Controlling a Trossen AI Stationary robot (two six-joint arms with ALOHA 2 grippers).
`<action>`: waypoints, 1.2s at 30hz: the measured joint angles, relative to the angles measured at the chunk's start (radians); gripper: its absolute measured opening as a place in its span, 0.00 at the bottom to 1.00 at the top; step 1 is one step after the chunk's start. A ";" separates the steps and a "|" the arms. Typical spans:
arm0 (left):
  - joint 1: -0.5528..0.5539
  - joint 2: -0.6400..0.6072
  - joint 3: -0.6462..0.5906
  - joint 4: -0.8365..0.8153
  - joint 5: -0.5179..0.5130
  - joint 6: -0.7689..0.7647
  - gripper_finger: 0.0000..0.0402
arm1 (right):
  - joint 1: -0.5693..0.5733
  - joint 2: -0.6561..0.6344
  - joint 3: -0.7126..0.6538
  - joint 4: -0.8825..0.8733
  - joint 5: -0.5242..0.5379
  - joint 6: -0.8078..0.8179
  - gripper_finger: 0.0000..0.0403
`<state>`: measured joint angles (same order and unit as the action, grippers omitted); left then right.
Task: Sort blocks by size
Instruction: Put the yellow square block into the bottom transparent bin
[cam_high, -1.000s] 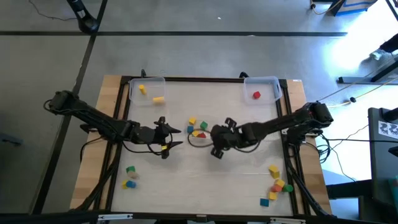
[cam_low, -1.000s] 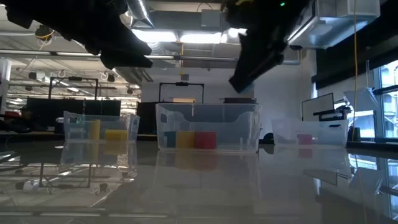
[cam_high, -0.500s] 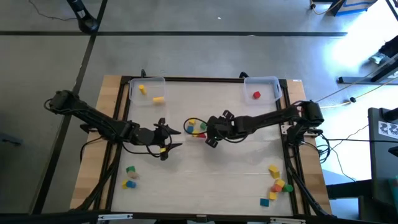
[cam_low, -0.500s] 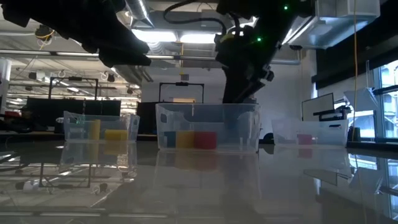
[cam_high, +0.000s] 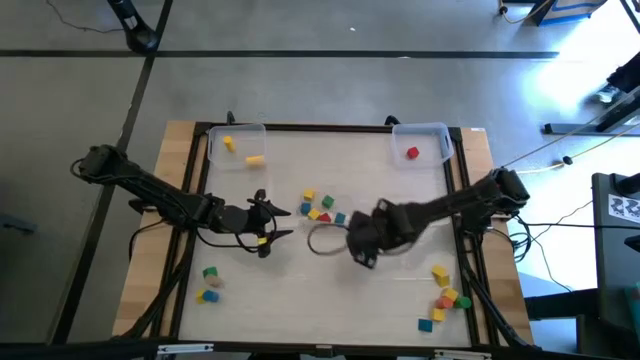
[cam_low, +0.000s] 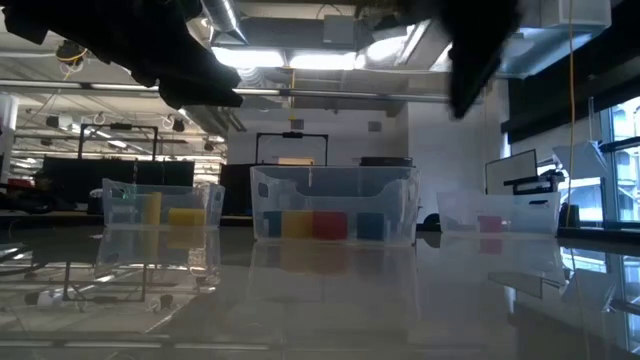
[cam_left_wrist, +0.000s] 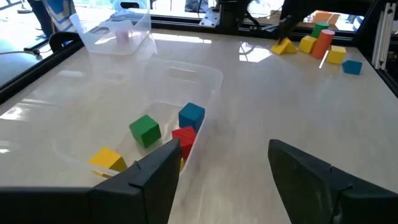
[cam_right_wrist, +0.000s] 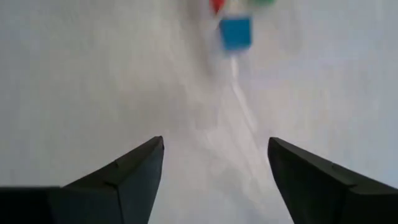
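since the earlier frames the right claw (cam_high: 352, 243) has pulled back from the middle clear bin (cam_high: 322, 238), and a blue block (cam_high: 340, 218) now lies there that was not in the bin before. that claw hangs just on the near side of the bin, fingers (cam_right_wrist: 124, 177) spread wide and holding nothing. just ahead of it sit the small solid-coloured cubes: blue, red (cam_left_wrist: 183, 137), green (cam_left_wrist: 145, 130) and yellow (cam_left_wrist: 107, 159), close together. the left claw (cam_high: 272, 223) waits just beside the same bin, spread wide and empty. farther off, more blocks (cam_high: 443, 293) lie at the worktop's (cam_high: 380, 180) near right corner, a few (cam_high: 208, 283) at near left, and the far bins hold two yellow blocks (cam_high: 240, 150) and one red (cam_high: 412, 152).
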<state>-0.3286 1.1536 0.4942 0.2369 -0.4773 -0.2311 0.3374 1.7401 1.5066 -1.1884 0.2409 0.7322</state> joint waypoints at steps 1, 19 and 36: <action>0.000 0.000 0.000 0.001 0.000 0.000 0.57 | 0.033 0.000 0.015 -0.051 -0.007 0.047 0.71; 0.000 0.000 0.000 0.001 0.001 0.003 0.57 | 0.434 -0.005 -0.174 -0.139 -0.336 0.707 0.71; 0.000 0.000 0.000 0.004 0.001 0.004 0.57 | 0.467 -0.300 -0.536 0.120 -0.453 1.181 0.71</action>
<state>-0.3286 1.1538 0.4942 0.2412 -0.4766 -0.2276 0.8047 1.4405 0.9708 -1.0683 -0.2124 1.9135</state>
